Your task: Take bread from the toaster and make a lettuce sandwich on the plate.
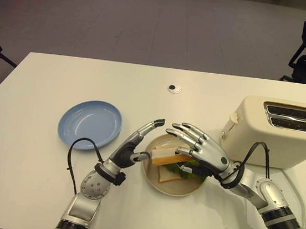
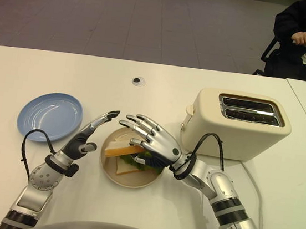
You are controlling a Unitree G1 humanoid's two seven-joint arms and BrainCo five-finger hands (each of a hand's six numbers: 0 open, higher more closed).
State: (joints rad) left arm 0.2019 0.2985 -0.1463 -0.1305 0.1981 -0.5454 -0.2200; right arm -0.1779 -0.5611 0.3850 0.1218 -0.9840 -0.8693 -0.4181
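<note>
Since both toaster [image 1: 273,135] slots look empty and the plate [image 1: 168,192] at frame centre carries a bottom slice [image 1: 165,175], lettuce [image 1: 188,172] and a tilted top slice [image 1: 165,158], the sandwich seems nearly done; squaring the top slice looks left. Right hand [image 1: 205,152] hovers over it, fingers [image 1: 187,131] spread wide, thumb touching the slice, apparently gripping it with the index finger. Left hand [image 1: 132,145], just left of the plate, fingers straight, holds nothing.

A white rectangular table [image 1: 33,178] carries four items. A light-blue round plate [image 1: 90,124] lies left of centre. A round beige plate [image 1: 171,193] lies near the front edge, just beside it. A cream two-slot toaster [image 1: 272,140] stands at the right. A small round black-and-white disc [image 1: 173,88] sits toward the far edge.
</note>
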